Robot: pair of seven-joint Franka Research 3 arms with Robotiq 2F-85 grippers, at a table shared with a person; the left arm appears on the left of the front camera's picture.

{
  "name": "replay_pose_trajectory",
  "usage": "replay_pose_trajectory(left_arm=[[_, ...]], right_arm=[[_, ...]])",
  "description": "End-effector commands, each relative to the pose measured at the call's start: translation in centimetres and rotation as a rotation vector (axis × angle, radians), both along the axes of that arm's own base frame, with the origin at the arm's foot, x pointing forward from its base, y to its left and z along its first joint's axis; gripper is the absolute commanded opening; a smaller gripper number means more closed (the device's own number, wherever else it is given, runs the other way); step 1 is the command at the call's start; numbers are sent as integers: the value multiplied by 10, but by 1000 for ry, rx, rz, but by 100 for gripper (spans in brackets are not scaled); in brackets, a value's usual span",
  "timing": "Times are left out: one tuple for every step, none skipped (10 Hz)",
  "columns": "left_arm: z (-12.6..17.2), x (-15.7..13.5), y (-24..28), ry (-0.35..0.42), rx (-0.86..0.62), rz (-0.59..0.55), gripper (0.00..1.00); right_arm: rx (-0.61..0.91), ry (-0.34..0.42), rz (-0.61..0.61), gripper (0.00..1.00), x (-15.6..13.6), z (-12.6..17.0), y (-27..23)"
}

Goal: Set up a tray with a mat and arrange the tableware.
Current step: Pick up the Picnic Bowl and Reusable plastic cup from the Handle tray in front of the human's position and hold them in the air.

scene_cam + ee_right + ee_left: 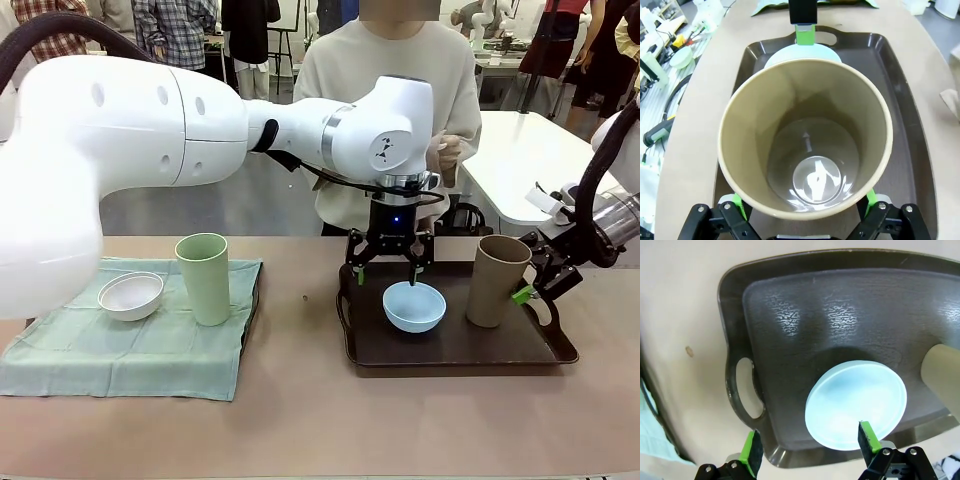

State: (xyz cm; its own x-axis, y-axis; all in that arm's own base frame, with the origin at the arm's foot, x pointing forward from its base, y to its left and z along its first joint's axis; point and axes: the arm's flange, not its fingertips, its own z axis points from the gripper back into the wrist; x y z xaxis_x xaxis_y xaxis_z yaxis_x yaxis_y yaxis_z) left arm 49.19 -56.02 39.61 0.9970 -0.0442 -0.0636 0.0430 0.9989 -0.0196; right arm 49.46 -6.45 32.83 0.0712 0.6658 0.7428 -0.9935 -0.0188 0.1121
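Hanging straight above the light blue bowl [415, 306], the left gripper [386, 272] has its 2 fingers spread and empty. The bowl sits on the dark tray [460, 348], directly beneath and offset toward 1 pad in the wrist view, so a near-vertical drop should reach its rim. The right gripper [804, 202] is opened wide astride the upright tan cup [497, 280] at the tray's right end; pad contact I cannot tell. The white bowl [130, 295] and green cup [203, 278] stand on the mat [120, 360], well apart leftward.
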Motion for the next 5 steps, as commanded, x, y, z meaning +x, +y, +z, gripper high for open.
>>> replay_pose_trajectory(left_arm=[[4,0,1,-5,14,36,100],[9,-1,8,-3,-1,24,100],[0,0,0,0,0,1,100],[0,0,0,0,0,1,100],[1,1,1,-1,-1,2,100]], right_arm=[[33,-21,16,100,-5,-2,7],[12,16,3,100,-6,1,4],[3,3,6,100,-1,-1,2],[3,3,6,100,-1,-1,2],[5,6,7,100,-1,-1,2]])
